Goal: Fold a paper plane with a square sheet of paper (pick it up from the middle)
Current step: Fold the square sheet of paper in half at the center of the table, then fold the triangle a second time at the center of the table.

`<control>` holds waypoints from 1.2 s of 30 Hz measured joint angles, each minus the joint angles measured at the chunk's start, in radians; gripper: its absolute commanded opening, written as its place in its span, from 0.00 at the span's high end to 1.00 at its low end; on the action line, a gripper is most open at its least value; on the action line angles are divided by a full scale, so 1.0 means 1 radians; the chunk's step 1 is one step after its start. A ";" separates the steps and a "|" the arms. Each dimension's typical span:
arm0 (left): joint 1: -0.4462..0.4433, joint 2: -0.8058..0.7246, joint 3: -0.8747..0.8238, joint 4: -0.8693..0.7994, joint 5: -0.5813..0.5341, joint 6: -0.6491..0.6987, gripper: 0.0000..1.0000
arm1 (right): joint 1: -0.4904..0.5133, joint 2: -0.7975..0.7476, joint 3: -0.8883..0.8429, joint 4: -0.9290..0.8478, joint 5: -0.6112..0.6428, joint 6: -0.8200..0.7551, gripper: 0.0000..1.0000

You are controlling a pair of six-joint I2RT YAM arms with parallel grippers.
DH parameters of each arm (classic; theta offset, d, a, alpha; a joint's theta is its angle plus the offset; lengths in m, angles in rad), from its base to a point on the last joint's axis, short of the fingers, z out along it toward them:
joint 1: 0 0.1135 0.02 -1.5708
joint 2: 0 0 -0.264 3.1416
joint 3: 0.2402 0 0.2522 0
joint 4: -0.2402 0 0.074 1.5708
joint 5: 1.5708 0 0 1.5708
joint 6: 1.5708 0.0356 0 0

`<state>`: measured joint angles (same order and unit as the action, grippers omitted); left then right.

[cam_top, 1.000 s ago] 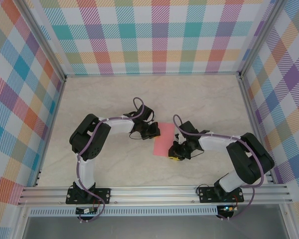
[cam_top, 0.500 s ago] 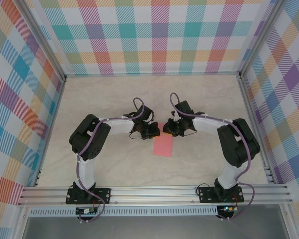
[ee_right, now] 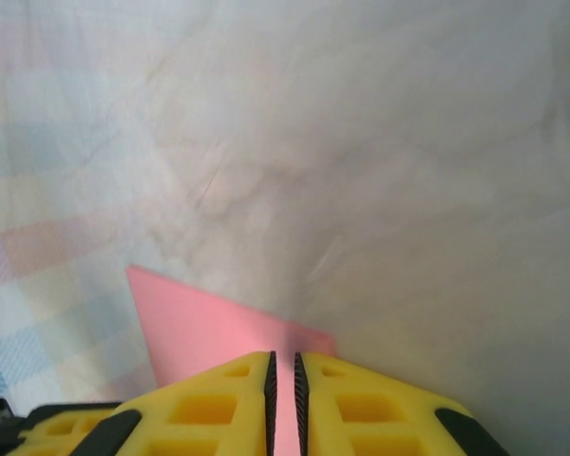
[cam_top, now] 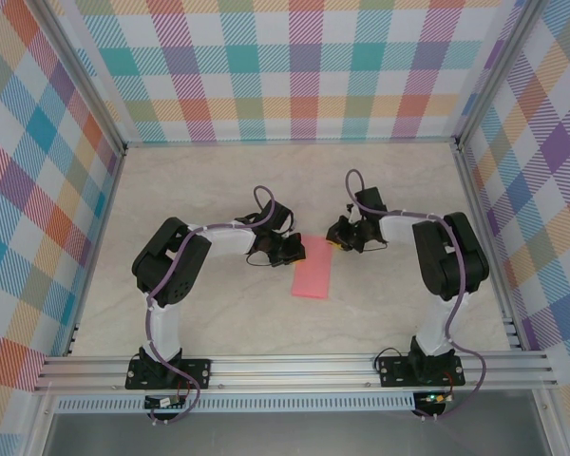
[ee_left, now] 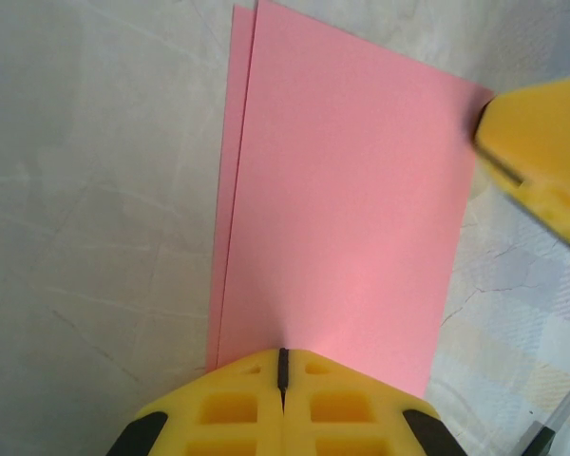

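Note:
The square sheet of paper (cam_top: 313, 271) lies flat on the table, folded in half into a pink-red rectangle. In the left wrist view the paper (ee_left: 342, 190) shows two layers, the lower one peeking out along one long edge. My left gripper (cam_top: 290, 252) is shut, with its tips (ee_left: 283, 356) resting on the paper's edge. My right gripper (cam_top: 334, 237) hovers at the paper's far right corner. Its jaws (ee_right: 283, 366) are together but for a thin slit, and the paper (ee_right: 199, 323) shows beneath them. One of its yellow fingers (ee_left: 541, 142) sits at that corner.
The pale marble table (cam_top: 218, 190) is bounded by plaid walls (cam_top: 294, 66) at the back and sides. An aluminium rail (cam_top: 294, 366) runs along the near edge, where both arm bases stand.
My right gripper has swept from the paper's near right side up along its right edge to the far corner. The left gripper and the paper have stayed put.

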<state>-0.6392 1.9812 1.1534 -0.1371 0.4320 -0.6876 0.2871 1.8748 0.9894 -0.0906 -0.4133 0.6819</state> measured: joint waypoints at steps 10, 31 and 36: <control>0.000 -0.049 -0.008 -0.100 -0.013 0.000 0.81 | 0.039 -0.214 -0.015 -0.105 0.079 -0.017 0.73; 0.027 -0.312 -0.225 -0.219 -0.115 -0.105 0.60 | 0.298 -0.135 -0.072 -0.195 0.137 0.067 0.74; 0.027 -0.344 -0.261 -0.178 -0.083 -0.132 0.55 | 0.302 -0.119 -0.068 -0.164 0.126 0.095 0.75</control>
<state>-0.6125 1.6375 0.8921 -0.3153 0.3489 -0.8192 0.5892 1.7561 0.9211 -0.2543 -0.2871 0.7765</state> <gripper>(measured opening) 0.431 0.255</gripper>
